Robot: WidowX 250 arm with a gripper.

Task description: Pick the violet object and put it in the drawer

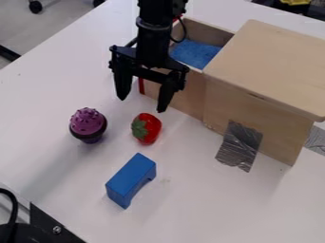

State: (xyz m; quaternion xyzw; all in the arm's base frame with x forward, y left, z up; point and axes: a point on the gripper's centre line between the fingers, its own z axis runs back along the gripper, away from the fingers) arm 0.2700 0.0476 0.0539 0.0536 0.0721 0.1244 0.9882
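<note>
Gripper (141, 105) above table (196, 209), violet cupcake (88, 122), drawer (184, 97)

Strawberry (151, 129): red, lying on the table, green leafy end toward the left.
Block (130, 177): blue and oblong, with a curved notch; just beside the strawberry, nearer the camera, not touching it.
Table (190, 211): white, smooth.
Tape (240, 144): crinkled grey strip, right of centre, its lower end on the table.
Wheels (35, 6): black, on the grey floor (35, 28), upper left.

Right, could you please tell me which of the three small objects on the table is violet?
The cupcake, left of the strawberry; the strawberry is red and the block blue.
</note>
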